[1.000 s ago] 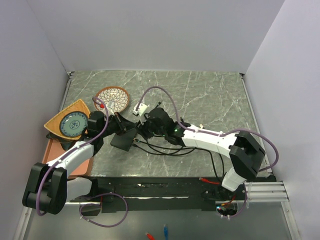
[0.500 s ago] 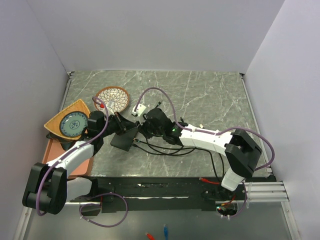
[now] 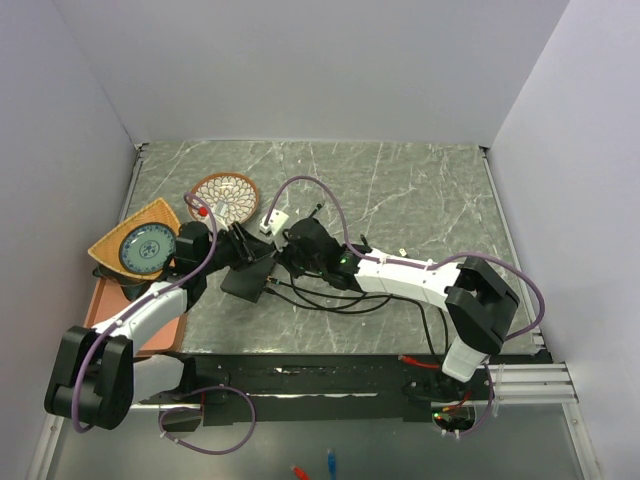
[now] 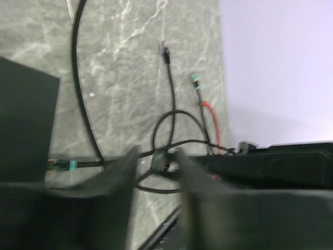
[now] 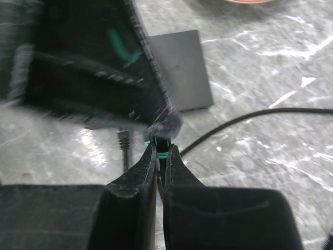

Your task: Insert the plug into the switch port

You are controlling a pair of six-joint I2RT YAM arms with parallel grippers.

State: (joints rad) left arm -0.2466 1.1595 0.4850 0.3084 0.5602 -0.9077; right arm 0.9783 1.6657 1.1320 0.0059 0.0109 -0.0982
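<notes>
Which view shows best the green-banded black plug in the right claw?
Right wrist: the green-banded black plug sits pinched in the shut right claw. Top view: that claw hides it. Left wrist: a similar plug shows, maybe another one.

Even, soft light is thrown from above; only faint shadows are cast on the bench (image 3: 420, 190). Pale glare is seen on it in both wrist views. The left pincer (image 4: 154, 159) is smeared by blur, as is the upper left of the right wrist view; the plug (image 5: 162, 147) at the right pincer (image 5: 161, 153) is rendered sharper.
</notes>
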